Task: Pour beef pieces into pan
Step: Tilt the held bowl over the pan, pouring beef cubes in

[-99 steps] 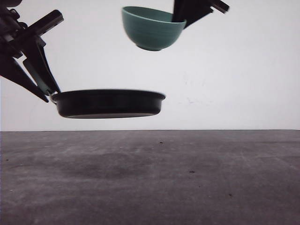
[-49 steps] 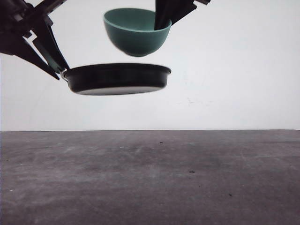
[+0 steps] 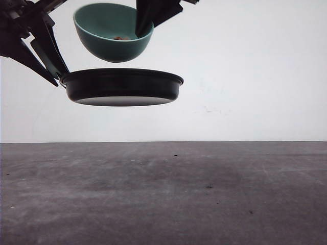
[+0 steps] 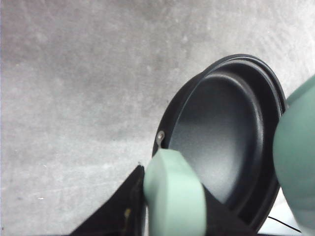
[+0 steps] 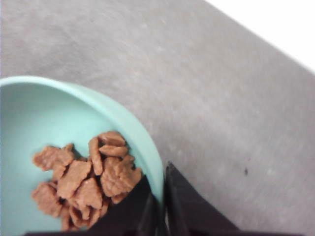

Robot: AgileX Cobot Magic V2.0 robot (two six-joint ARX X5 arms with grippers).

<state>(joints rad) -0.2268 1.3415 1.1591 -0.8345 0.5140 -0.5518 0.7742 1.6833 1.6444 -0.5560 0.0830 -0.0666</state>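
A shallow black pan (image 3: 122, 87) hangs in the air above the table, level, held by its pale mint-green handle (image 4: 172, 196) in my left gripper (image 3: 51, 64), which is shut on it. The pan's inside (image 4: 221, 128) is bare. Just above the pan's left half is a teal bowl (image 3: 110, 35), tilted toward the camera, with my right gripper (image 3: 145, 23) shut on its rim (image 5: 156, 196). The reddish-brown beef pieces (image 5: 86, 179) lie piled inside the bowl against the gripped wall; a few beef pieces (image 3: 121, 38) show from the front.
The grey table (image 3: 163, 194) lies well below both held things, with a white wall (image 3: 255, 71) behind it.
The bowl has moved left and tilted its mouth toward the camera, now over the pan's left half. The pan rose from its lower position a second ago and has stayed nearly still since.
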